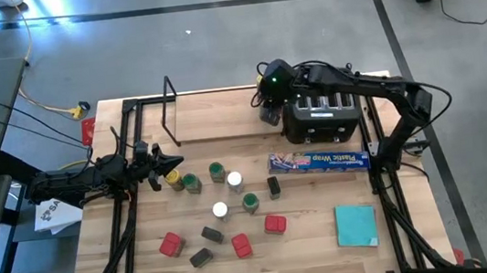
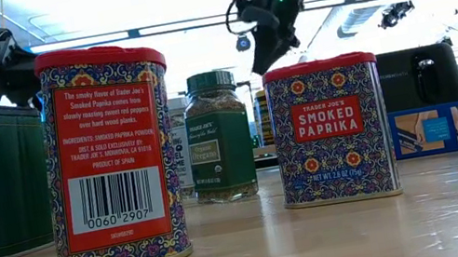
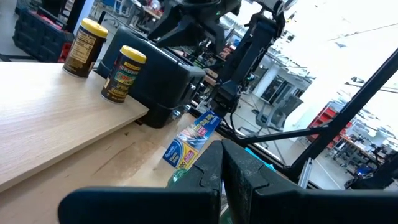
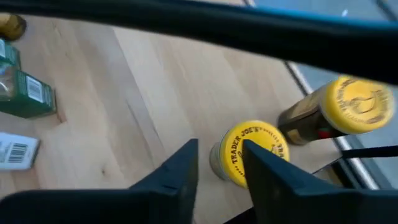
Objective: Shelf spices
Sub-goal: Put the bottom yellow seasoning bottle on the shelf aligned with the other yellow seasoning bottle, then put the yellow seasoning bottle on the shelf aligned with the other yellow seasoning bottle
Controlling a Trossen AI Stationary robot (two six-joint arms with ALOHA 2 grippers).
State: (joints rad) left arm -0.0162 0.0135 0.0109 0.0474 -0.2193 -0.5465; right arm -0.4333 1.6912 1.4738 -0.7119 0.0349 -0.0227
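Note:
The shelf [image 1: 214, 117] is a light-wood plank at the table's far side, with a black wire upright [image 1: 169, 108]. Two yellow-lidded jars [image 3: 122, 73] [image 3: 85, 46] stand on it beside the toaster. My right gripper [image 4: 217, 165] is open and hovers over them, with one jar [image 4: 252, 152] showing partly behind a finger and the other [image 4: 339, 112] beside it. My left gripper [image 3: 222, 168] is shut and empty, level above the table's left part, next to a yellow-lidded jar [image 1: 172, 175]. More jars [image 1: 216, 171] and red tins [image 1: 171, 245] and dark tins [image 1: 213, 236] stand on the table.
A black toaster [image 1: 320, 119] stands just beyond the shelf's right end under my right arm. The long blue wrap box [image 1: 318, 159] lies in front of it, and a teal square [image 1: 356, 225] lies near the right edge. In the low view, paprika tins [image 2: 331, 129] and an oregano jar [image 2: 218, 135] stand close.

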